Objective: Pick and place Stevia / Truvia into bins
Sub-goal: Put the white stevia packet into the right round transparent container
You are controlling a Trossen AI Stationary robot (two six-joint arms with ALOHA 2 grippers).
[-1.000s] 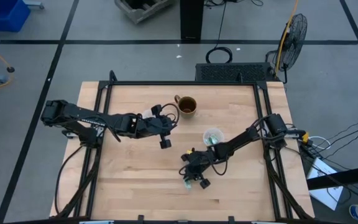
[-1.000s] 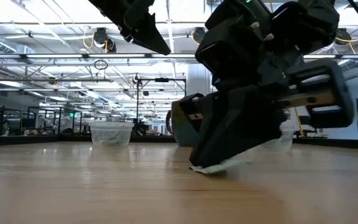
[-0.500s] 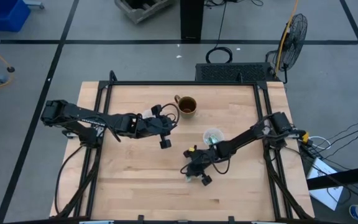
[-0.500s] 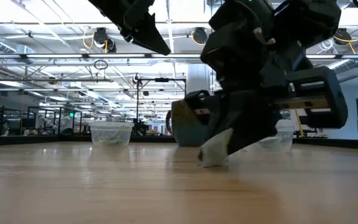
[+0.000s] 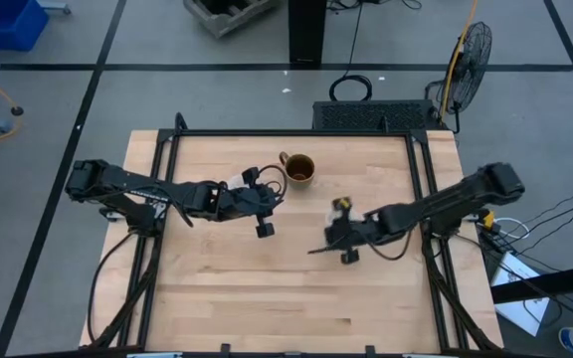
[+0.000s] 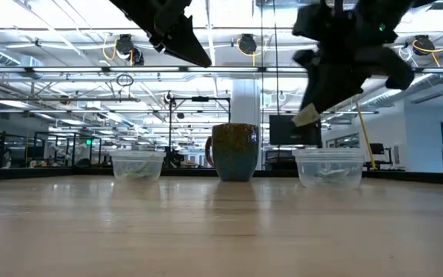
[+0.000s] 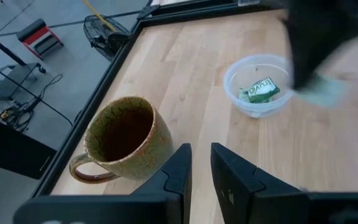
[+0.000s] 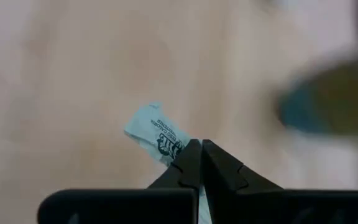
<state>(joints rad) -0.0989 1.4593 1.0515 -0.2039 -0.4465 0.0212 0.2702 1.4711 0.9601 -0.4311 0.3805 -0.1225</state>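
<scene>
The table (image 5: 227, 268) is pale wood with a fine grain, inside a dark metal frame. A greenish glazed mug (image 5: 298, 170) with a handle stands near its far edge. In the low view two round clear plastic cups show, one to each side of the mug (image 6: 234, 151): the left cup (image 6: 137, 165) and the right cup (image 6: 329, 167), each with thin paper inside.

The right gripper (image 8: 199, 163) is up in the air, above the right cup in the low view. Its fingers are closed on a small creased paper packet (image 8: 155, 138), white with dark print. The packet is pinched by one end at the fingertips, and the other end sticks out free past them. The low view shows the packet (image 6: 306, 116) as a pale flap hanging under the dark gripper, well above the cup rim.

The left wrist view shows what others do not: a green and white packet lying flat in the cup (image 7: 257, 84), beside the mug (image 7: 126, 138). The left gripper (image 7: 200, 167) waits over the table near the mug, fingers almost together, holding nothing.
</scene>
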